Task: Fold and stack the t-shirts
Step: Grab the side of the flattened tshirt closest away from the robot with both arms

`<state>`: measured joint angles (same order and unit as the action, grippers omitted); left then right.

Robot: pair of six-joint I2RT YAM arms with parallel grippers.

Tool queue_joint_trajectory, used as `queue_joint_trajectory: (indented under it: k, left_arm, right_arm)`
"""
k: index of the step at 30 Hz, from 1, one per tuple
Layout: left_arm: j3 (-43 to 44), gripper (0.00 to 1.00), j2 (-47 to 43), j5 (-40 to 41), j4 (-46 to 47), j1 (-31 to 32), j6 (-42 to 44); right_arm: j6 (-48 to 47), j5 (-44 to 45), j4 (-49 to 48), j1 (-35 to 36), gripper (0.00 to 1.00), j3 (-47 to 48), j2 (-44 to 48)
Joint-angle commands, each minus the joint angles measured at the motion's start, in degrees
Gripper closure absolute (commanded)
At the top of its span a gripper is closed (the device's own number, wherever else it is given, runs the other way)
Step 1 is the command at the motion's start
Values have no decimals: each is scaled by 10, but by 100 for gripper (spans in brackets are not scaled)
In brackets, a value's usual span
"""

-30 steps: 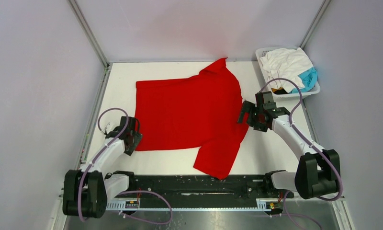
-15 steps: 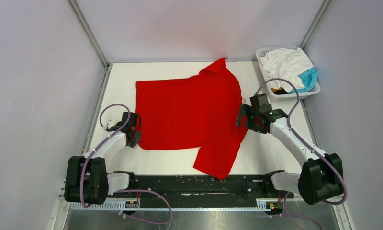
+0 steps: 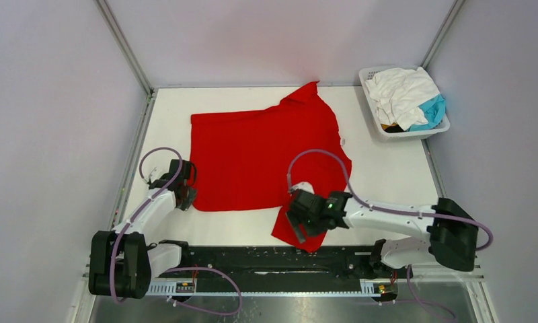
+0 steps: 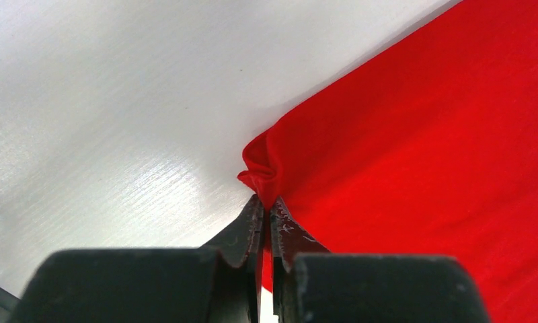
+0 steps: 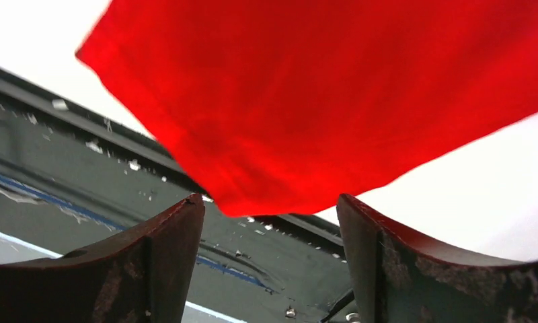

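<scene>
on the table, red t-shirt lies crosswise, collar right.

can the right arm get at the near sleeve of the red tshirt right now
Probably yes. The right arm's fingers stand open just at the near sleeve hem of the bright red cloth t-shirt, with nothing lying between them and the cloth.

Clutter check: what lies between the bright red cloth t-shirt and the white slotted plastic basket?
Only bare white tabletop, from the bright red cloth t-shirt to the white slotted plastic basket; top external view shows it.
</scene>
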<state>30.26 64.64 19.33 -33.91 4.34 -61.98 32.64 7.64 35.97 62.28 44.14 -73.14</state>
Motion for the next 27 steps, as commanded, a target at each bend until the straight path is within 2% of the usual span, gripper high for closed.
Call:
queue_joint_trajectory:
  k: [1,4,8,10,13,15,22,27]
  left_arm:
    - [11,100,-11,7,-5,-2,13]
    - [12,100,-12,10,-5,-2,18]
    - [14,100,-13,11,-7,-2,17]
    - [16,100,-14,10,-8,-2,18]
    - [18,100,-17,11,-11,-2,18]
    - [23,100,-20,18,-21,-3,17]
    - [31,100,-49,36,-62,-29,24]
    - [17,100,-89,28,-85,-67,40]
  right_arm:
    - [33,-21,11,69,22,0,-51]
    - [36,-44,-15,77,28,-11,-84]
    - [44,-20,-30,77,38,-21,-129]
    - [50,-19,-35,77,51,-21,-144]
    - [50,-27,-41,77,88,-25,-142]
    - [46,-42,-32,82,98,-24,-123]
    - [38,-151,3,169,100,24,-76]
    - [42,-201,-14,190,100,43,-64]
